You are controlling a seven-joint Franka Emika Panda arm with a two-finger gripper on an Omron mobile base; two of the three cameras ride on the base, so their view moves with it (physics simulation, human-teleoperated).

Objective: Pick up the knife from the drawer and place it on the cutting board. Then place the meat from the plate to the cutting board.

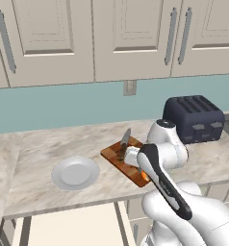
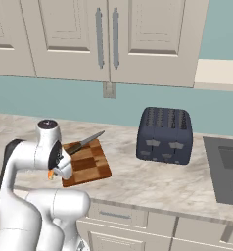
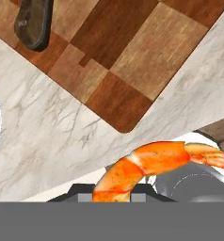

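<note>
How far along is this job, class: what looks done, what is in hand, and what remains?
Done: the knife lies on the cutting board. In hand: the claw is shut on the meat, off the plate, near the board's corner. Left: setting the meat on the board and letting go.

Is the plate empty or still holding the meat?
Empty: the plate sits bare on the counter, while the meat hangs in the shut gripper.

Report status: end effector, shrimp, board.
End effector shut on shrimp, beside cutting board corner. Knife already on board. Plate bare. Nothing in the way.
</note>
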